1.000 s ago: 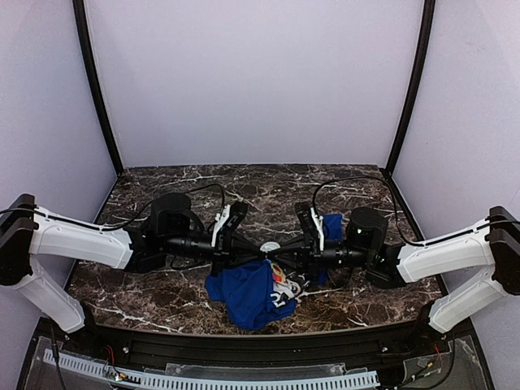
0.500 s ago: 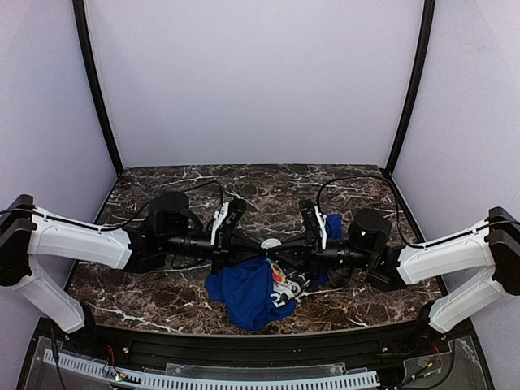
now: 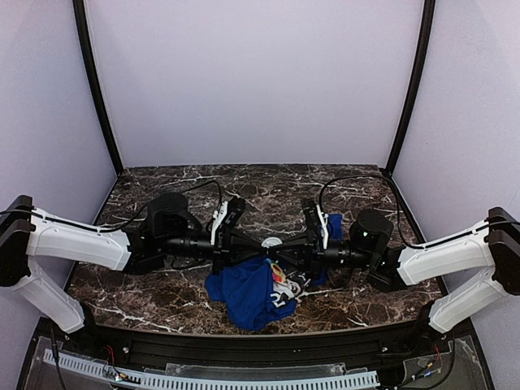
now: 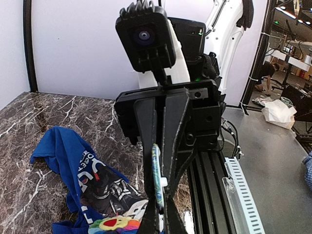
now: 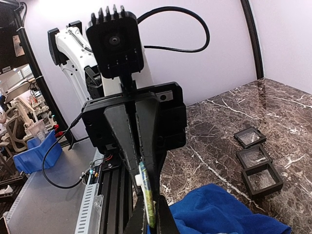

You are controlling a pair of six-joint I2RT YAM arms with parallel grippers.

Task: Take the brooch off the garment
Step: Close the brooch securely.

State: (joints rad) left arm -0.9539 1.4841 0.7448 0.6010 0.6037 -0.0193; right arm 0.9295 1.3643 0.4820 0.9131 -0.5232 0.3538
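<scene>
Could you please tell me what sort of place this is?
Probably a robotics lab's enclosed test cell: a marble-patterned table walled by plain panels, a black framing rail at its edge, and cluttered benches beyond.

- The left gripper (image 3: 260, 245) and the right gripper (image 3: 284, 250) point at each other at centre frame, tips almost meeting.
- Between the tips sits the brooch (image 3: 271, 242), a small pale disc from this angle.
- The blue garment (image 3: 244, 296) lies crumpled just below them on the dark marble table (image 3: 146, 288).
</scene>
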